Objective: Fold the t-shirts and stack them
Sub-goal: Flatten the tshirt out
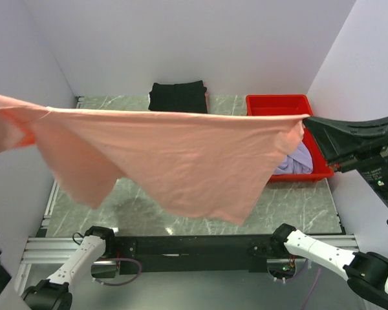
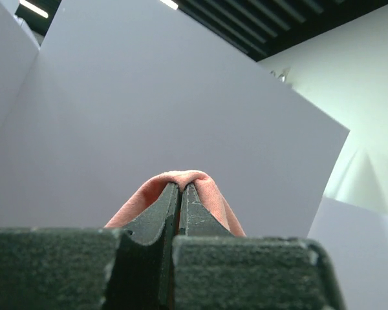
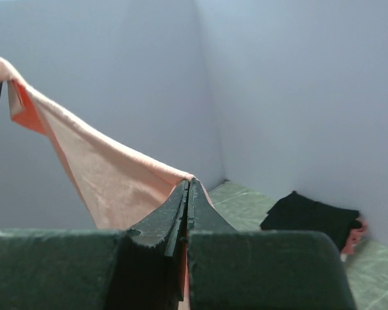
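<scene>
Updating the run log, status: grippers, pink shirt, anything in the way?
Left gripper shut on pink shirt, right gripper shut on its other end. Shirt stretched in air over table. Black shirt folded at far edge, lavender shirt in red tray.

My left arm (image 1: pixel 74 261) and right arm (image 1: pixel 313 245) both have white tube parts and fat, round black joints. A black bar (image 1: pixel 194 245) runs between their bases. A thin purple cable (image 1: pixel 123 279) loops under the left base. My left end effector (image 2: pixel 181 188) and right end effector (image 3: pixel 189 186) are dark, each with two pointy, rough fingers.
</scene>
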`<state>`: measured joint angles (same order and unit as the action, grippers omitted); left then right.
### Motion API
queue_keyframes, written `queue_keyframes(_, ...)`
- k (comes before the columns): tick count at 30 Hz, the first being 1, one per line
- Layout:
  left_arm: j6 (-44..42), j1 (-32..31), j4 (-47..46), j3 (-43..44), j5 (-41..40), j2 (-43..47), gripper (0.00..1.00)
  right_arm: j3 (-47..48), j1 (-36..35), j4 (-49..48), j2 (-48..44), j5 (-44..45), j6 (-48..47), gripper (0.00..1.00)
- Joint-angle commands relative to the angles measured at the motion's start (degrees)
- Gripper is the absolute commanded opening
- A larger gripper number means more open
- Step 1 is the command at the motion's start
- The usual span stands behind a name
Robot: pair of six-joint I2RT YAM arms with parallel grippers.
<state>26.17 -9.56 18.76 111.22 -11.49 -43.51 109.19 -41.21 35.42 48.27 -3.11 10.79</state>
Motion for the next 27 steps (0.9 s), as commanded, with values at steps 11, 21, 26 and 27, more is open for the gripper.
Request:
queue_keyframes(11,-2.27,0.42,-3.63,-4.42,-1.08,-1.58,0.01,-3.53,0.17,3.25,-0.2,6.84,3.45,0.0)
queue_keyframes(21,-2.35,0.42,-11.82,-31.57,-15.14,-18.61,0.01,-22.59,20.15,-3.93,15.35,13.44,6.34,0.0)
queue_keyframes(26,-1.39,0.77,-14.02,-38.62,-10.68,-38.12,0.36,-32.37,26.17,-15.9,31.5,-0.47,6.53,0.0)
queue_keyframes(27,-1.3,0.77,-14.02,-38.36,-9.18,-40.84,0.45,-31.33,27.05,-16.17,34.75,-1.62,6.79,0.0)
